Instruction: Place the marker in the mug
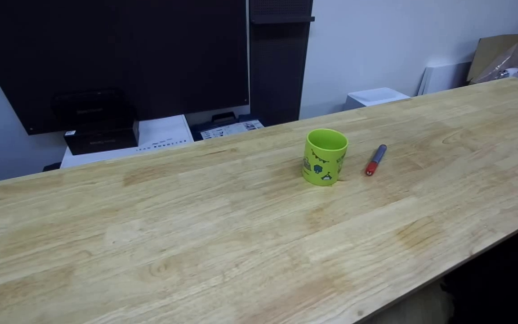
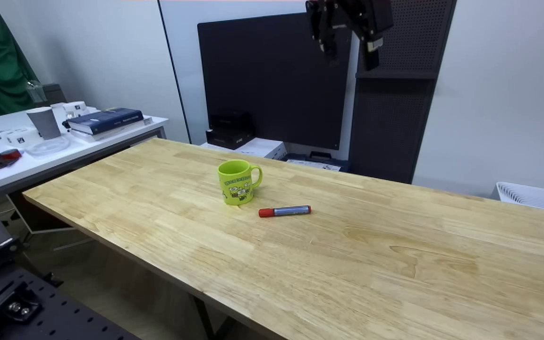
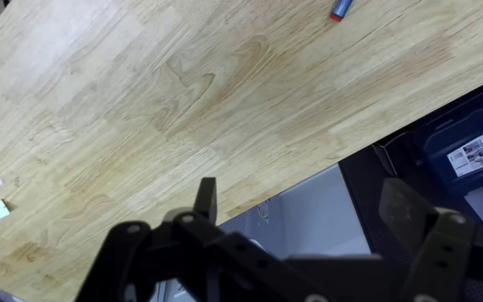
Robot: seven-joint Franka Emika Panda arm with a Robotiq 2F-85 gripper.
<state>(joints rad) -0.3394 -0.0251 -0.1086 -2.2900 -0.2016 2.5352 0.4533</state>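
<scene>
While both exterior views show the small lime-green mug [image 2: 235, 190] with dark printed drawings standing upright on the pale wooden tabletop [image 1: 173, 225], its looped handle [image 2: 259, 178] is seen in an exterior view alone. Its inner wall is visible, but its bottom is hidden. Just beside the mug, apart from it, a slim cylindrical marker [image 2: 285, 211], grey-blue with a red cap, lies flat; the wrist view catches only its red-tipped end. Hanging well above the mug's level, the black two-fingered end effector [image 3: 302, 201] has its fingers spread wide and grips nothing. Farther beyond the mug, in an exterior view, a white table [image 2: 26, 165] carries a tall grey cup [image 2: 44, 123], contents hidden, and a thick dark-blue book [image 2: 111, 119].
</scene>
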